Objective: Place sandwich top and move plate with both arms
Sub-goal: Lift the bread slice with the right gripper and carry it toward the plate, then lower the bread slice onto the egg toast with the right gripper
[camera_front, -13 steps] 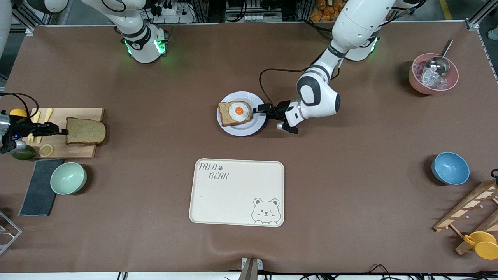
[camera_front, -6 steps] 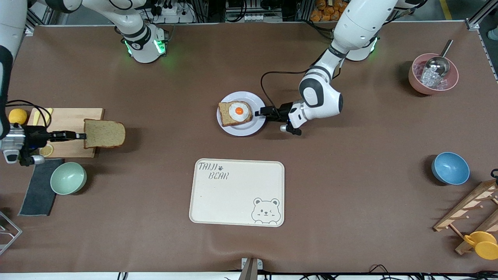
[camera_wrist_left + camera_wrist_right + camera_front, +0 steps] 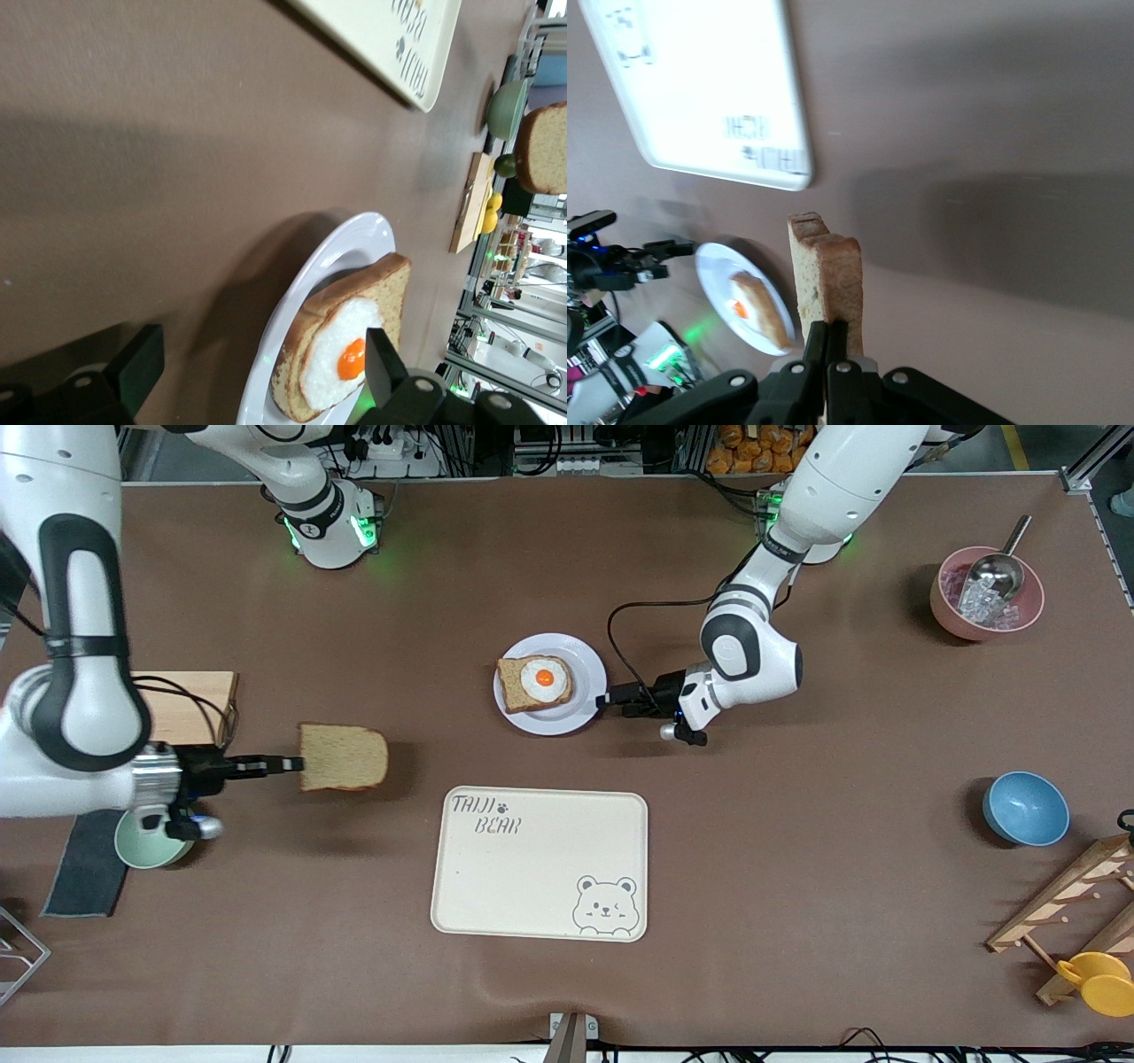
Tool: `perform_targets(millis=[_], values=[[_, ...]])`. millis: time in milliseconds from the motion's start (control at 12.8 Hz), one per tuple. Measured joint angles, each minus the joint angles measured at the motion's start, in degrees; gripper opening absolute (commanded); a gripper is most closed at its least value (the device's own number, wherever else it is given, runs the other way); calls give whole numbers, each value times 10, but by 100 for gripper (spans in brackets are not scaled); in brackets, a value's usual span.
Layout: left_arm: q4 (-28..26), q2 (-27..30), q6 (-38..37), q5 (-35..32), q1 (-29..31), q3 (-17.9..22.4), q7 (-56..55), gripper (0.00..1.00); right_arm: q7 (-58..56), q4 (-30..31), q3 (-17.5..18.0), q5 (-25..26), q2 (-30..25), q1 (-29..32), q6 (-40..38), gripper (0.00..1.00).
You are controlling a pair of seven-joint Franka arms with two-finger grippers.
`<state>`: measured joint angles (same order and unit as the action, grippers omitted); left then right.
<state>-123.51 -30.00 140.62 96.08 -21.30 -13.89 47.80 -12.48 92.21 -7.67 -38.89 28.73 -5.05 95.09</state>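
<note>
Moved since the earlier frames: right gripper (image 3: 282, 763) and its load, carried off the cutting board (image 3: 182, 704) and out over bare table, toward the plate (image 3: 585, 713); left gripper (image 3: 607, 701) drawn back from over the plate's rim to just beside it.

Right gripper: fingers clamped on one crust edge of the sandwich top (image 3: 344, 757), slice held sloping steeply down from the fingers in the air, over the table between the cutting board and the cream tray (image 3: 540, 864).

Left gripper: fingers (image 3: 137, 367) spread apart, nothing between them, low at the plate's edge on the left arm's side. Waiting.

Plate: mid-table, farther from the front camera than the tray. Holds the egg slice (image 3: 536, 683), which sits toward the right arm's end of it.

Also present: green bowl (image 3: 133, 852) and grey cloth (image 3: 84, 868) under the right wrist.

Step in hand, as judged: carry the top slice to the egg slice. Advice: bring it level, square its crusts with the lower slice's, lower until it rests on the egg before releasing; a pinch on one edge lets bread sag, so move gently. Keep clear of the left gripper.
</note>
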Motion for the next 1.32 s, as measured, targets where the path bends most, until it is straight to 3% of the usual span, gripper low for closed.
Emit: perform_targets(millis=[233, 467, 934, 1323], values=[[-4, 15, 0, 0, 10, 0, 0, 100, 77, -3, 83, 0, -2, 0, 27, 0], [-18, 33, 0, 0, 12, 0, 0, 100, 101, 9, 132, 1, -5, -1, 53, 0], [-34, 44, 1, 0, 17, -1, 0, 100, 113, 165, 254, 2, -45, -3, 247, 0], [-37, 44, 1, 0, 15, -2, 0, 100, 130, 243, 316, 0, -74, 0, 293, 0]])
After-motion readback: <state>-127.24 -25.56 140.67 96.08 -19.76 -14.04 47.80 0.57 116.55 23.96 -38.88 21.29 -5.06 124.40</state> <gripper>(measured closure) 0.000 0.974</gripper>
